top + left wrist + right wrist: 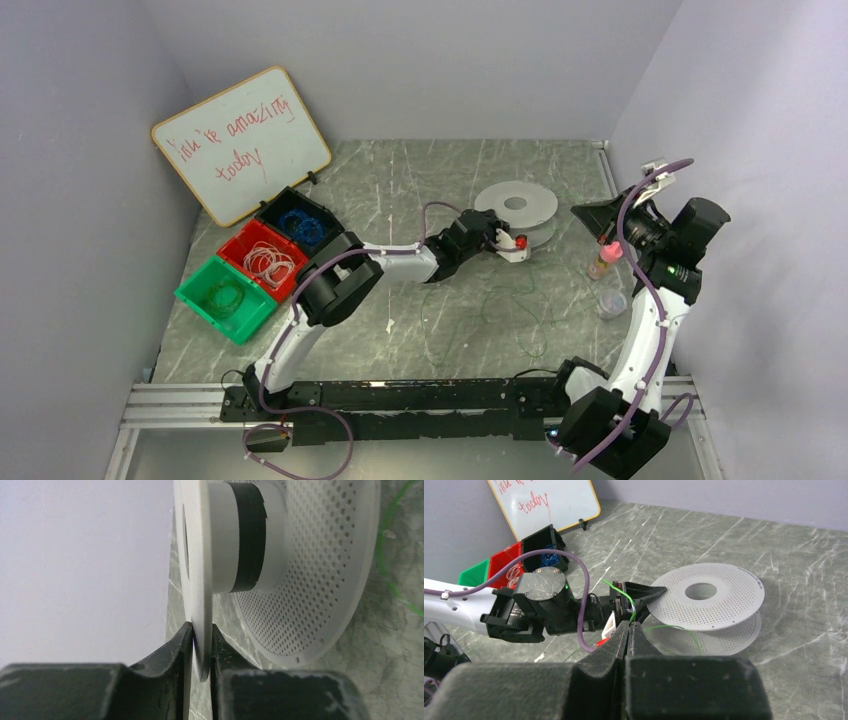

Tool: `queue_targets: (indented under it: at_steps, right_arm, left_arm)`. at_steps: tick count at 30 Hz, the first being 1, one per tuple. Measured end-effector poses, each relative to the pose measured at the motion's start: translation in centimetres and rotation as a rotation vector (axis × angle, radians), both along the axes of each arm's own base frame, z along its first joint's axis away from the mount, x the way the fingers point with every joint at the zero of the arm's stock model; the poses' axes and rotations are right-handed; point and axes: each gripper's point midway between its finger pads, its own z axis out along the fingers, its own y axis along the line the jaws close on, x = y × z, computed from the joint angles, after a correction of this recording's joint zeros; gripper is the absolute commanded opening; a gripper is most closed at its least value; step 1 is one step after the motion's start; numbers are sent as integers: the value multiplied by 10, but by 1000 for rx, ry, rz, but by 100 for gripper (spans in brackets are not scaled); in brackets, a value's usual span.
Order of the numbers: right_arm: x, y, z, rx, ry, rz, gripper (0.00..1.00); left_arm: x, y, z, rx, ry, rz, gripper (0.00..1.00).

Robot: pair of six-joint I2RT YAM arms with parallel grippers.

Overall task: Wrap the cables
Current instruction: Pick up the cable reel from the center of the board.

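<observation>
Entry: left hand (201,647) is clenching the upper flange of the white spool (310,555). Right hand (629,630) is pinching the green cable (622,591), whose remainder is lying loose on the counter (420,170). Risk: the fine strand is liable to slip free or snag the flange edge under a taut pull.

A white rectangular whiteboard with a wooden frame (240,143) carries red handwriting reading "You're amazing today". It leans far left of the left pincer (487,226), beyond it.
</observation>
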Motion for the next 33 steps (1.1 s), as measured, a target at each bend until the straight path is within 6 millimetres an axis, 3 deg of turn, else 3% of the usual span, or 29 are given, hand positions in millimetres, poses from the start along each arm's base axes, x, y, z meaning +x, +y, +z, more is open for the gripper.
queue_targets:
  at_steps: [4, 11, 16, 20, 23, 27, 33]
  right_arm:
    - [-1, 2, 1, 11, 5, 9, 0]
    - [-4, 6, 11, 17, -7, 27, 0]
    - [-6, 18, 25, -14, -25, 53, 0]
    - [-2, 39, 38, -61, -31, 113, 0]
    - [4, 59, 41, -95, -12, 182, 0]
    - [13, 83, 28, -129, 68, 270, 0]
    - [12, 100, 5, -145, 205, 366, 0]
  left_arm:
    - [1, 5, 2, 10, 0, 26, 5]
    - [6, 35, 34, -4, 96, 128, 3]
    - [2, 87, 56, 22, 195, 219, 3]
    - [-17, 146, 93, 49, 188, 289, 3]
    - [-33, 173, 123, 58, 166, 306, 3]
    - [-49, 207, 153, 80, 170, 323, 3]
    - [-60, 254, 154, 191, 239, 358, 3]
